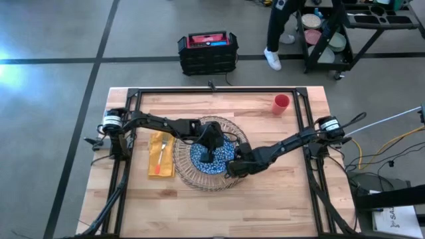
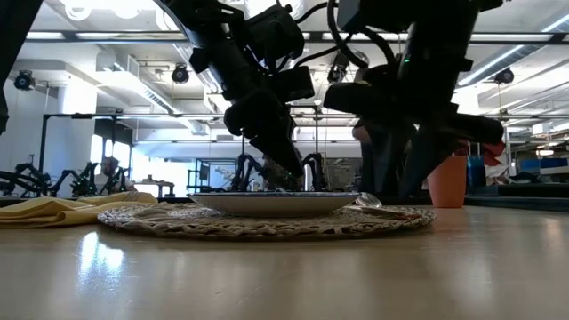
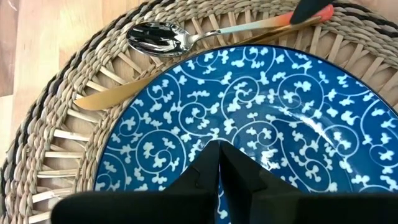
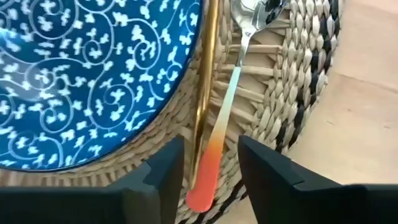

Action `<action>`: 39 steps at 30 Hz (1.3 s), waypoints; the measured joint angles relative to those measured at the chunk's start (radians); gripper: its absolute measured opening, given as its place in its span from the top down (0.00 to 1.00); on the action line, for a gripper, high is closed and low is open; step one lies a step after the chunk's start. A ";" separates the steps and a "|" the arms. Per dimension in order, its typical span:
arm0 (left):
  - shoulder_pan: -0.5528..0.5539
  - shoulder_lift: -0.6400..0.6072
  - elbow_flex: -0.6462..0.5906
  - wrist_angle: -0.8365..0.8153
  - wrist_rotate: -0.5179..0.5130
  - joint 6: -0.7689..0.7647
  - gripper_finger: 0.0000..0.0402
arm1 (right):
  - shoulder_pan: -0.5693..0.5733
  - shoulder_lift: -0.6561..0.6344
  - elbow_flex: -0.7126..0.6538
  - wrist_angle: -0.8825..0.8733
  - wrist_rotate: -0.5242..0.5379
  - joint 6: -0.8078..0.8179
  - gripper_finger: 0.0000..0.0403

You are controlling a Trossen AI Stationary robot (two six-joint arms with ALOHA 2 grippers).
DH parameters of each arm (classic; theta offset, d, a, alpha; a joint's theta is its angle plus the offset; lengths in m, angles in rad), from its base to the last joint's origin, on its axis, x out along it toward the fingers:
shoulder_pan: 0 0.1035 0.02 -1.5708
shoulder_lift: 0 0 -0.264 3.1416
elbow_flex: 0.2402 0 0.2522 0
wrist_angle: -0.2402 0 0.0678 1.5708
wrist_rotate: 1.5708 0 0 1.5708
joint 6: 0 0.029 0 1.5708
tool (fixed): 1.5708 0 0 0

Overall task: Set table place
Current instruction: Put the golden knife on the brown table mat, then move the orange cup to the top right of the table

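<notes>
A blue-patterned plate (image 1: 198,158) sits on a round woven charger (image 1: 189,174) in the middle of the table (image 1: 265,206). A spoon (image 4: 231,93) with an orange-tipped handle and a gold knife (image 4: 208,74) lie side by side on the charger's rim, right of the plate. My right gripper (image 4: 211,165) is open, one finger on each side of their handle ends. My left gripper (image 3: 217,149) is shut, pointing down over the plate. A yellow napkin (image 1: 159,143) lies left of the charger with an orange-handled utensil (image 1: 159,160) on it. A red cup (image 1: 281,104) stands at the far right. My left gripper points its shut fingertips (image 3: 205,168) down at the plate's patterned face (image 3: 249,124), near the middle. Whether the tips touch the plate or hover just above it, I cannot tell.
Bare wood lies along the table's near edge and at the right, beyond the charger. A black crate (image 1: 207,53) stands on the floor past the far edge, and a person's legs (image 1: 275,33) show beside a cart at the back right.
</notes>
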 joint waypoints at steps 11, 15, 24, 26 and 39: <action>0.000 0.000 0.000 -0.007 0.000 -0.005 1.00 | 0.046 0.016 0.000 0.026 0.010 0.022 0.95; 0.000 0.000 -0.001 -0.008 0.000 -0.007 1.00 | 0.048 0.047 0.000 0.057 -0.001 0.010 0.98; 0.000 0.000 -0.002 -0.010 0.000 -0.007 1.00 | 0.050 0.082 0.000 0.113 -0.036 -0.016 1.00; 0.000 0.000 -0.002 -0.011 0.000 -0.007 1.00 | 0.054 0.077 0.005 0.108 -0.033 -0.017 1.00; 0.000 0.000 -0.002 -0.015 0.000 -0.007 1.00 | 0.024 -0.018 0.178 -0.306 0.134 -0.253 0.99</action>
